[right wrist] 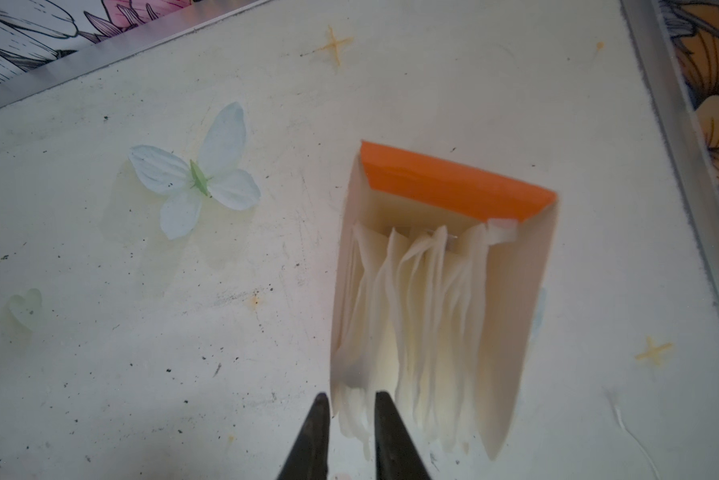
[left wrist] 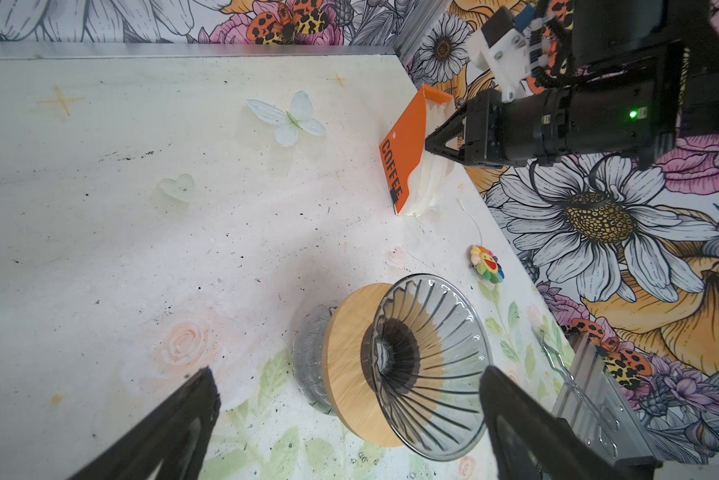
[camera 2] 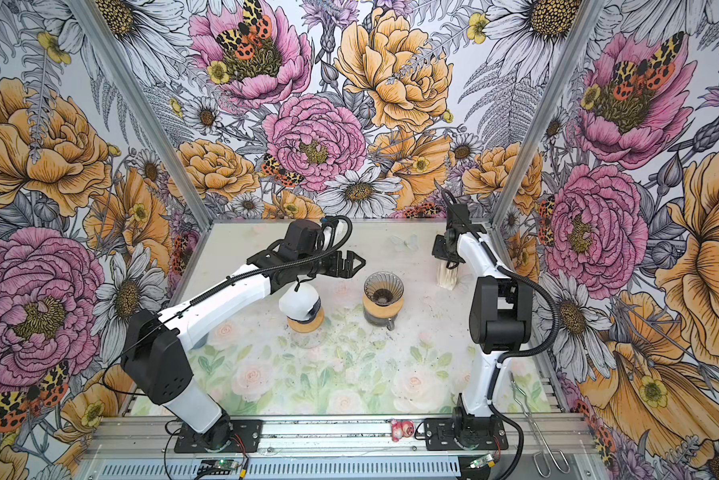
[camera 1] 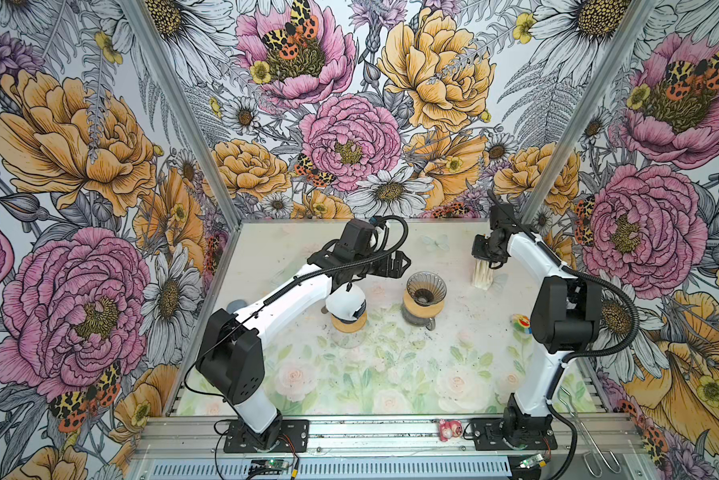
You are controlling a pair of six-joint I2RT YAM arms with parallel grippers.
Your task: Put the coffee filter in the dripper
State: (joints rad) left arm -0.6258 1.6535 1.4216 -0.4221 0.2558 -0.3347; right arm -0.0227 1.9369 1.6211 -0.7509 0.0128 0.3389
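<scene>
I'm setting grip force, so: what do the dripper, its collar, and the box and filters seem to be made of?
Dripper: clear glass or hard plastic, glossy, with a see-through ribbed cone.
Collar: pale wood, matte, showing fine grain lines.
Filters: thin white paper, with limp, wavy edges.
Box: probably card, orange outside and pale inside, smooth, with a folded flap.

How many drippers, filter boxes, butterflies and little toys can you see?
Drippers: 2
Orange filter box: 1
White butterfly: 1
Small toys: 2, smiley flower and pink figure
Total: 6
</scene>
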